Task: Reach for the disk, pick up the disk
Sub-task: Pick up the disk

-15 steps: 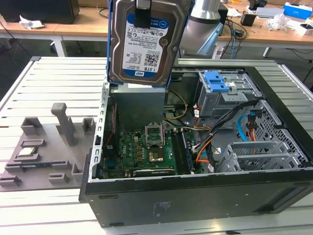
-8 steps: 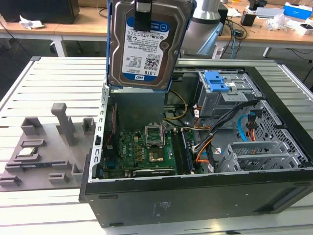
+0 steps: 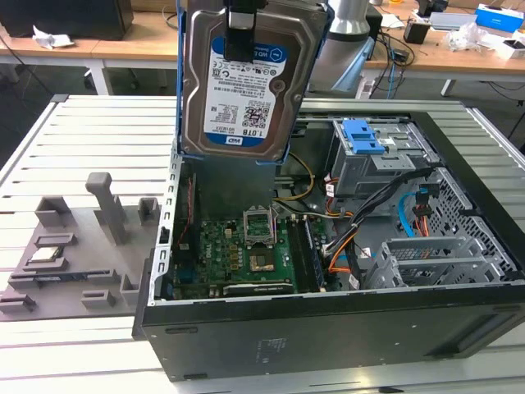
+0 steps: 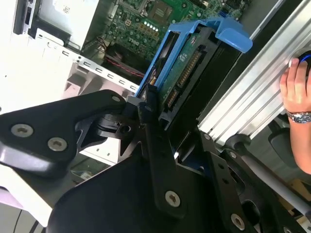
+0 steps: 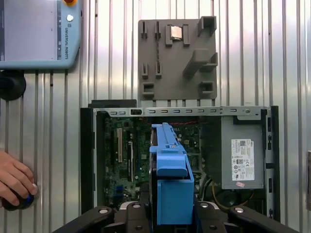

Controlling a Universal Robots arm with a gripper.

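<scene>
**Disk lifted clear of the case, held in the claw**

The slatted metal table [image 3: 90, 131] carries all items. On it lies the open computer case [image 3: 328, 328], side panel off, its green motherboard [image 3: 234, 254] exposed on the floor of the case. Inside the case, toward the exterior view's right, sits the grey drive cage [image 3: 373, 164] with its blue latch [image 3: 363, 135]; orange and blue cables [image 3: 340, 246] run below it. A grey power supply [image 5: 241, 158] occupies one corner of the case in the first wrist view.

Beside the case, on the exterior view's left, rests a grey fixture plate [image 3: 74, 246] with upright pegs and slots; a small square silver chip [image 3: 45, 256] lies in one recess.

The disk [image 3: 250, 82] hangs in the air above the case, well apart from the motherboard, standing on edge with its white-and-blue label facing the exterior camera. Its blue side bracket [image 5: 172, 187] frames it in the first wrist view.

The gripper [image 4: 148, 109] is pinching the disk: in the second wrist view its black fingers [image 4: 160, 160] press against the bracket edge near the connector end.

A grey-blue control pendant [image 5: 39, 34] lies on the table away from the case. A person's hand [image 5: 14, 184] rests on a small blue-and-black object at the table's edge
</scene>
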